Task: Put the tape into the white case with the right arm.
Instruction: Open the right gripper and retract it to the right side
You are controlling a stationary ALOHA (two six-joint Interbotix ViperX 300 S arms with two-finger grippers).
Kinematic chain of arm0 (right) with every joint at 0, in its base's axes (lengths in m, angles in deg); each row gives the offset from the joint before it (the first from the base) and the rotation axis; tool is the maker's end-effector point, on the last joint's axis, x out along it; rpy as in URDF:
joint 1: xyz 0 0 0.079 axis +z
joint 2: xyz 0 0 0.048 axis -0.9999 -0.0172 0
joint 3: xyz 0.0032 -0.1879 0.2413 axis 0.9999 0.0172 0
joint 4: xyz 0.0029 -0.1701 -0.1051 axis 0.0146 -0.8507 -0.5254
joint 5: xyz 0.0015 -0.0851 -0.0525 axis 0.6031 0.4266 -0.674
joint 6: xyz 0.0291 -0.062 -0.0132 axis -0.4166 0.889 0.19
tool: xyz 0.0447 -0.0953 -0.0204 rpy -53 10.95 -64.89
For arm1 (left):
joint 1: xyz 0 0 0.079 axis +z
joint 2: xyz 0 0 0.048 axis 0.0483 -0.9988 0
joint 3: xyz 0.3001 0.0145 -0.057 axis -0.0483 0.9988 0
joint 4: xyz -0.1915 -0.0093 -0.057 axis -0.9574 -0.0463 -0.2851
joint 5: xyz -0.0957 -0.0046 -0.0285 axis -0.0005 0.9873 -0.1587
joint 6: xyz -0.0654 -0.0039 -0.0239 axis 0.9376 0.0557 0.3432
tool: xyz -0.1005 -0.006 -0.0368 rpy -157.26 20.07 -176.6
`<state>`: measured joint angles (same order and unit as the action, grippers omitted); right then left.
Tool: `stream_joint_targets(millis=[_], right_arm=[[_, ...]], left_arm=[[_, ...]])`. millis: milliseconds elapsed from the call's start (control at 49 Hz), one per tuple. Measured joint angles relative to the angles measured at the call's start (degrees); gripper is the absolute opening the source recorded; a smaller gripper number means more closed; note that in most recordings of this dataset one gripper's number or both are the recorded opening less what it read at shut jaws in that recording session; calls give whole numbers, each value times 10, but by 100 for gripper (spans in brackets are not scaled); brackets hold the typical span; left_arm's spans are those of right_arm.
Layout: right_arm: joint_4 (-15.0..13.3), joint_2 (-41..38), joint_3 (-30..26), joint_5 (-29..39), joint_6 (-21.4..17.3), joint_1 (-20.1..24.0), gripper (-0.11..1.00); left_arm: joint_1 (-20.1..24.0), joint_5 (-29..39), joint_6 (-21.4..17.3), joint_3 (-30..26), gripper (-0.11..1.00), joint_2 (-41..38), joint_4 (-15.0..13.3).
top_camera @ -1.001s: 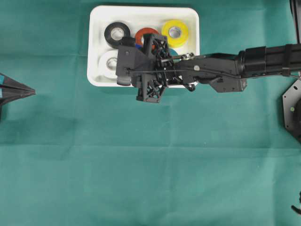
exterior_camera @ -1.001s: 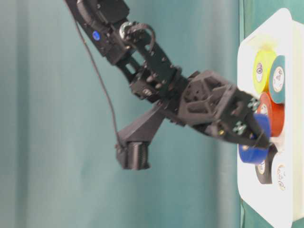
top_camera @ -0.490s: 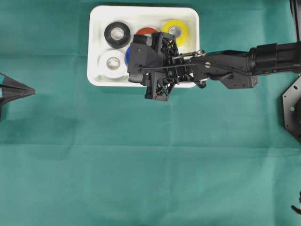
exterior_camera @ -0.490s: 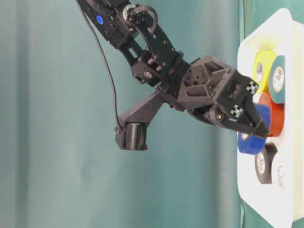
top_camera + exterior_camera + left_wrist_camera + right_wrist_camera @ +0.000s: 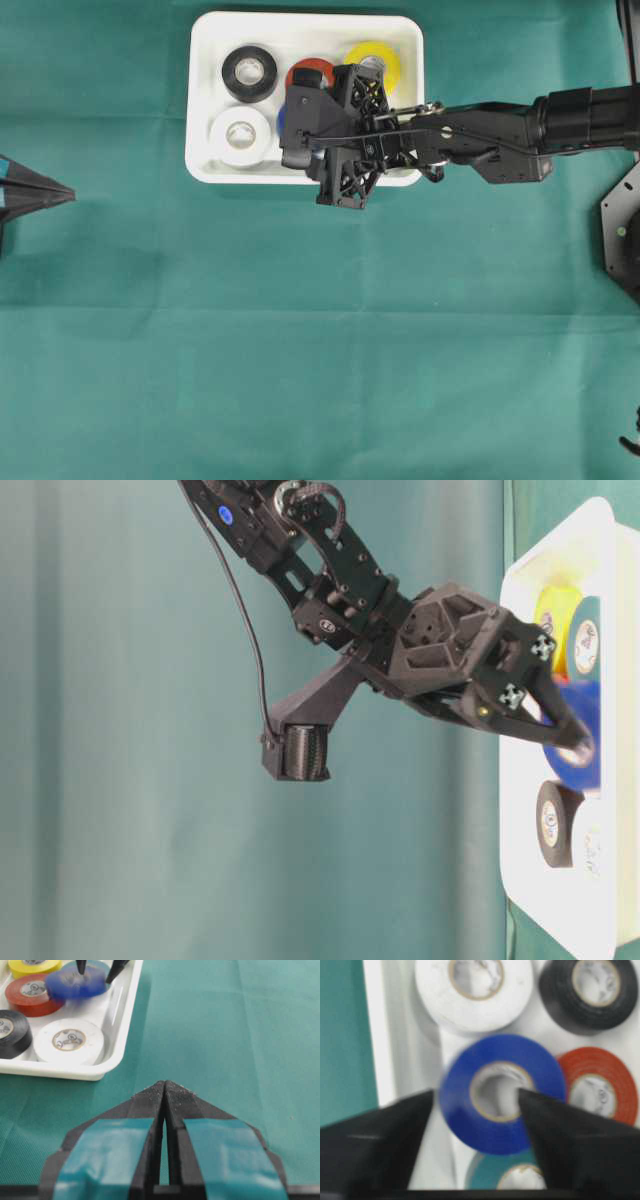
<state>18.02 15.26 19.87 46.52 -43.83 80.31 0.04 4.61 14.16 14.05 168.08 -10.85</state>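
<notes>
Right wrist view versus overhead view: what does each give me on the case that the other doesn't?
Only the right wrist view shows the blue roll whole, blurred, one finger in front of its core, the other outside, with gaps at the roll, and a teal roll below it.

Only the overhead shows the whole white case, the yellow roll, the right gripper over the case's near side, and the parked left gripper at the edge.

Both show the white roll, black roll and red roll.
</notes>
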Motion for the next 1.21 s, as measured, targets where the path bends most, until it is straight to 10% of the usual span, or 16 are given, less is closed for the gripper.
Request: stream_joint_targets(millis=[102, 245, 1205], right_arm=[[-1, 0, 0, -1, 0, 0, 70], [0, 9, 8, 5, 0, 0, 50], [4, 384, 371, -105, -10, 0, 49]], left_arm=[[0, 0, 0, 0, 0, 0, 0], [0, 1, 0, 0, 0, 0, 0], [1, 1, 0, 0, 0, 0, 0]])
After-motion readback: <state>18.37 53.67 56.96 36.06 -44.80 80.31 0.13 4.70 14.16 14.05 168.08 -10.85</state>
